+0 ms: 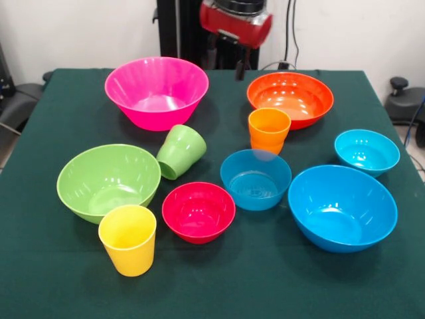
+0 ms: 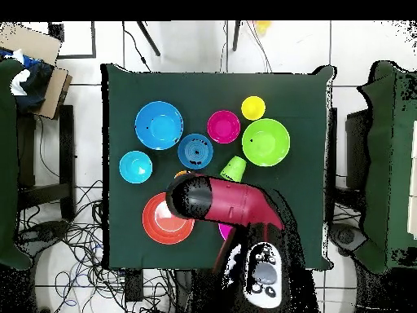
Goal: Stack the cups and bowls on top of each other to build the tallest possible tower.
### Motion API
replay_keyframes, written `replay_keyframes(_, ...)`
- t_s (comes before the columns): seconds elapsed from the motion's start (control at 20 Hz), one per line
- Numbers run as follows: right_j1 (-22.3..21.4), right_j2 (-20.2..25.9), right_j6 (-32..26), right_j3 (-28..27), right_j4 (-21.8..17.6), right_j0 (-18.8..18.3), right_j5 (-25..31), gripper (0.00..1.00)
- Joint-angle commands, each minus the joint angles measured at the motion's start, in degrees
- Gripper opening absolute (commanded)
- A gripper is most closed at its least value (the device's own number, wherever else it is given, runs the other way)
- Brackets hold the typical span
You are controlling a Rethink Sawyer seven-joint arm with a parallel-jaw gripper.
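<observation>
All the cups and bowls stand apart on the green table [image 1: 60, 279]; nothing is stacked. At the far side are the large pink bowl [image 1: 156, 90] and the large orange bowl [image 1: 290, 98] [image 2: 167, 220]. The orange cup [image 1: 269, 129] stands upright. The green cup [image 1: 180, 151] [image 2: 234, 169] tilts beside the light green bowl [image 1: 108, 181] [image 2: 265, 142]. The yellow cup [image 1: 127, 239] [image 2: 253, 108], red bowl [image 1: 198, 211] [image 2: 223, 126], blue bowl [image 1: 255, 178] [image 2: 195, 151], large blue bowl [image 1: 342, 207] [image 2: 159, 125] and cyan bowl [image 1: 366, 151] [image 2: 135, 166] sit nearer the camera. My gripper [image 1: 227, 63] hangs high at the far edge, holding nothing.
In the overhead view the red arm [image 2: 232, 202] covers the orange cup and most of the pink bowl. Black equipment stands are at both sides of the table [image 2: 24, 163] [image 2: 391, 163]. Cables lie on the floor by the robot's base [image 2: 81, 244].
</observation>
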Motion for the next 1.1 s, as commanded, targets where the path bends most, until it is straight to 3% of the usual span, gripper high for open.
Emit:
replay_keyframes(0.05,-0.14,4.40,6.03,2.43,0.43,3.27,0.97,1.00)
replay_keyframes(0.5,0.37,4.12,2.30,1.47,-1.12,1.71,1.28,1.00)
replay_keyframes(1.1,2.08,2.86,2.06,0.62,-3.33,2.18,-0.80,1.00)
